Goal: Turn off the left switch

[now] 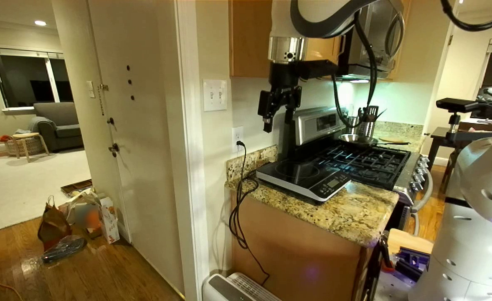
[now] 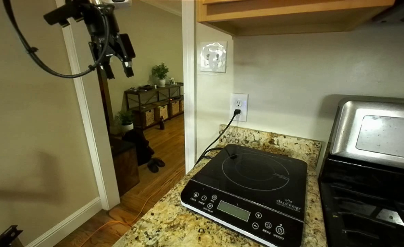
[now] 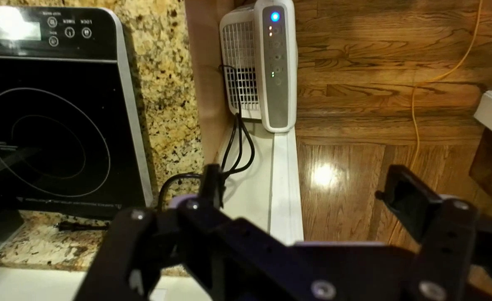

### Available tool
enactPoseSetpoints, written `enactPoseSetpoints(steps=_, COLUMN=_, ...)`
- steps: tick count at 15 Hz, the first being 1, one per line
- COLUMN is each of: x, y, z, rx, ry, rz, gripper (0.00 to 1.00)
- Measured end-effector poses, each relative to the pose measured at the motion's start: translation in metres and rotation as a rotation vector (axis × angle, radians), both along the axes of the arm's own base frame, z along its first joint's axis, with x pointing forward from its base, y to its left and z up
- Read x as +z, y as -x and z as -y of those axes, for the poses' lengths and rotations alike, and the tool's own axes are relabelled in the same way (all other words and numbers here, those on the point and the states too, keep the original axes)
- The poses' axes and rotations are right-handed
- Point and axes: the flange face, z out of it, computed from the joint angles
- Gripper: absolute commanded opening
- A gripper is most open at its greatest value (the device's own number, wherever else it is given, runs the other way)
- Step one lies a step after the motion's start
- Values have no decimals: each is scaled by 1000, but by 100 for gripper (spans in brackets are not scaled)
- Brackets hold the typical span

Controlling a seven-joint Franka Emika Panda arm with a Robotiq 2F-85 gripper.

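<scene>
The white switch plate [image 1: 215,104] is on the cream wall beside the door frame, in both exterior views; glare blurs it in an exterior view [image 2: 222,68]. The left switch [image 1: 211,95] is its left toggle; its up or down position is too small to tell. My gripper [image 1: 278,120] points down, apart from the plate and in the air in front of the wall. It also shows in an exterior view [image 2: 119,72], left of the plate. In the wrist view, the gripper [image 3: 306,184] is open with nothing between its fingers. The switch plate does not show there.
A black cooktop [image 2: 250,171] lies on the granite counter [image 1: 313,213] below. An outlet plate [image 1: 237,134] with a black cord is under the switch plate. Wooden cabinets [image 1: 250,42] hang right of it. A white appliance [image 3: 277,104] stands on the floor.
</scene>
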Motion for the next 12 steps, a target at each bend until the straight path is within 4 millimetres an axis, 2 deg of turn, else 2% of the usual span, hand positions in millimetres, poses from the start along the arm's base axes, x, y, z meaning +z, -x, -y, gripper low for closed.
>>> enactPoseSetpoints(steps=2, x=-2, y=-22, z=9, rx=-5, ry=11, rz=17, gripper=100)
enactPoseSetpoints(steps=4, x=-3, y=-37, z=13, rx=-8, ry=11, rz=19, gripper=100)
enactPoseSetpoints(steps=10, x=-1, y=-41, z=13, rx=-7, ry=11, rz=20, gripper=100)
enactPoseSetpoints(steps=12, x=-3, y=-42, z=13, rx=-75, ry=-21, rz=27, gripper=100)
